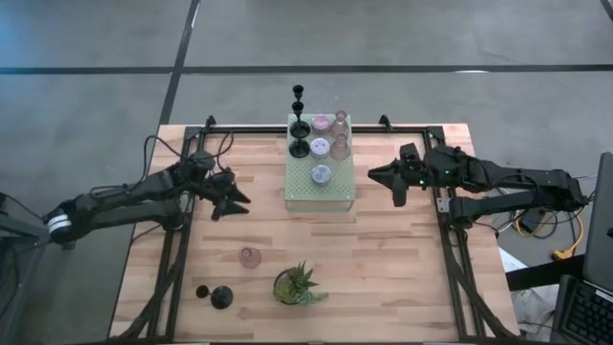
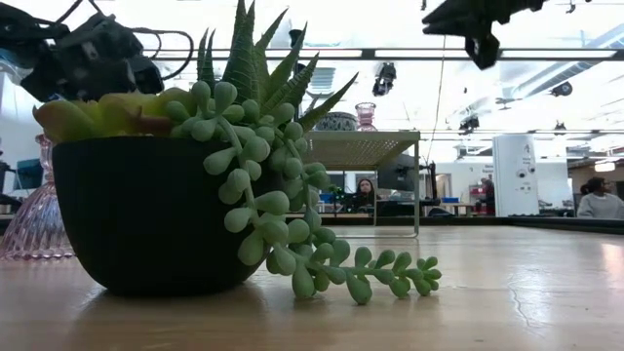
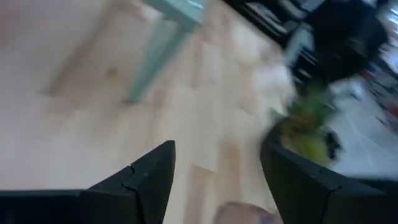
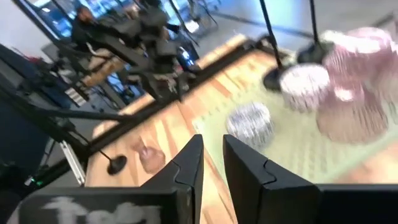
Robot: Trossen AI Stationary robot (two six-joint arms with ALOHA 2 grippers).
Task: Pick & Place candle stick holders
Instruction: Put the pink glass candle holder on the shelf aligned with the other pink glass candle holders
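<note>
At the bench's point(image 1: 402, 259) near edge, around 7 o'clock, stand a black holder point(image 1: 221, 297), a spiky potted plant point(image 1: 295, 285) and, just beyond, a pink glass holder point(image 1: 250, 257). Farther in, at 9 o'clock, the left hand point(image 1: 239, 203) hovers with fingers apart, empty. At 3 o'clock the right hand point(image 1: 380, 176) hangs with fingers nearly together, gripping nothing. Toward 12 o'clock the pale green perforated box point(image 1: 335, 192) carries lilac-grey point(image 1: 322, 173), pink point(image 1: 339, 146) and black holders point(image 1: 300, 129).

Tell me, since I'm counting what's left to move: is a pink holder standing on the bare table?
Yes: in the high view one pink holder stands on the table, apart from the box.
</note>
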